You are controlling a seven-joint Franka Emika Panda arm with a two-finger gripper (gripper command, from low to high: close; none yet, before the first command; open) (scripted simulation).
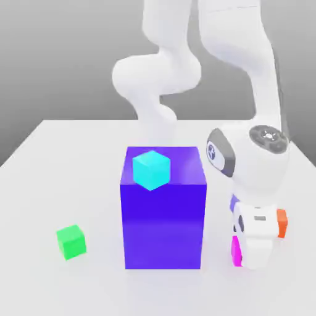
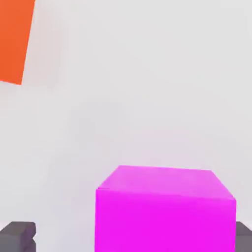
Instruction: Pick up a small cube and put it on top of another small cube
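The hand stands wide open, low over the counter, its fingers either side of the magenta cube, not yet gripping; the arm hides most of that cube; the blue-violet block stands just beside; an orange cube is cut off; the green cube sits well apart with open room around it.

a white table filled the lower half of the exterior view, its far edge running across the middle of the frame. above that edge i saw a plain grey backdrop, paler toward the top and darker lower down. the light was soft and even, and faint reflections showed on the glossy tabletop near the bottom.
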